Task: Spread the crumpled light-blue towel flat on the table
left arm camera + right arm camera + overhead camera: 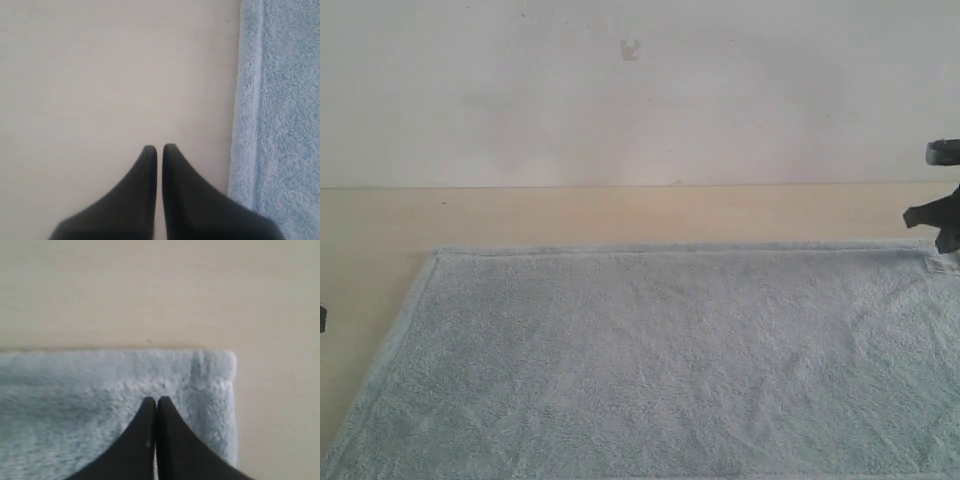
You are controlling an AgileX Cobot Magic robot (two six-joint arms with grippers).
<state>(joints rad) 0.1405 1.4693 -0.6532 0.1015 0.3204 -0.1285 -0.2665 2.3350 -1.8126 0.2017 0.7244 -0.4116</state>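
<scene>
The light-blue towel point(660, 360) lies flat on the beige table point(520, 215), with its far edge straight and its small white label point(942, 264) at the far right corner. My left gripper point(159, 148) is shut and empty. It hangs over bare table point(110, 75), beside the towel's hemmed edge point(250, 100) and apart from it. My right gripper point(154, 401) is shut above the towel's corner point(215, 370), and no cloth shows between its fingers. In the exterior view the right gripper point(947, 240) is at the right edge, by the label.
A white wall point(640, 90) rises behind the table's far edge. A strip of bare table runs between the wall and the towel, and more lies left of the towel. A dark sliver of the left arm point(322, 318) shows at the left border.
</scene>
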